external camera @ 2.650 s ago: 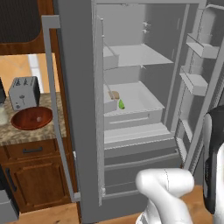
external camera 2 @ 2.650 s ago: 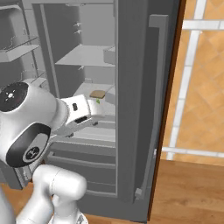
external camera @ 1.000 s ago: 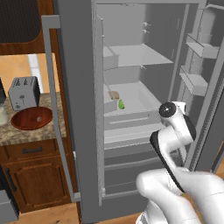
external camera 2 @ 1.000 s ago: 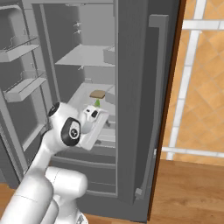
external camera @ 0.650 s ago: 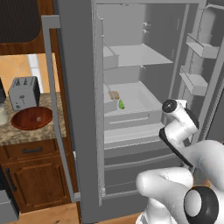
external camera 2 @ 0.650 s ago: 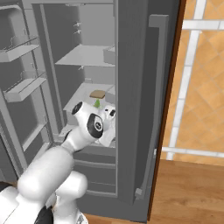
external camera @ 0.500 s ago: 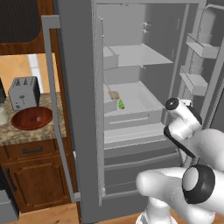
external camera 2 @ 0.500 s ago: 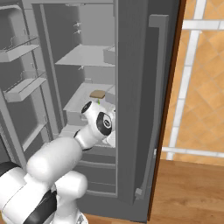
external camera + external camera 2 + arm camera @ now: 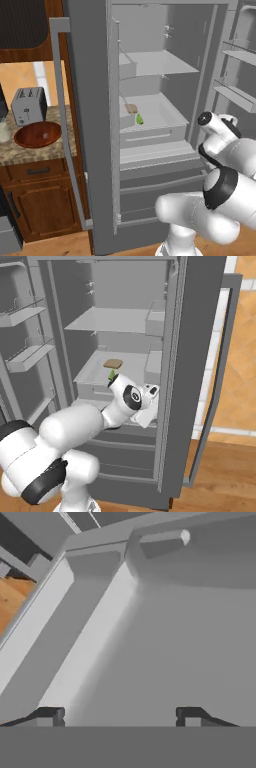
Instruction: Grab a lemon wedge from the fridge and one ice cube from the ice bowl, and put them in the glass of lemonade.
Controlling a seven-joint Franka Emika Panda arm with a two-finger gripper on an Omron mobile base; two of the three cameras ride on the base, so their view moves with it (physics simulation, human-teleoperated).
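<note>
Left base view, frame centre: the lemon wedge (image 9: 139, 119) lies untouched in the open fridge (image 9: 165, 80); the gripper (image 9: 120, 716), jaws wide and empty, must next reach it.

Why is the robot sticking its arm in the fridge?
It is after the little lemon wedge, which lies in a tray inside the open fridge next to a small brown block. Its pincer is open and holds nothing. The red-brown ice bowl waits on the counter by the toaster.
</note>
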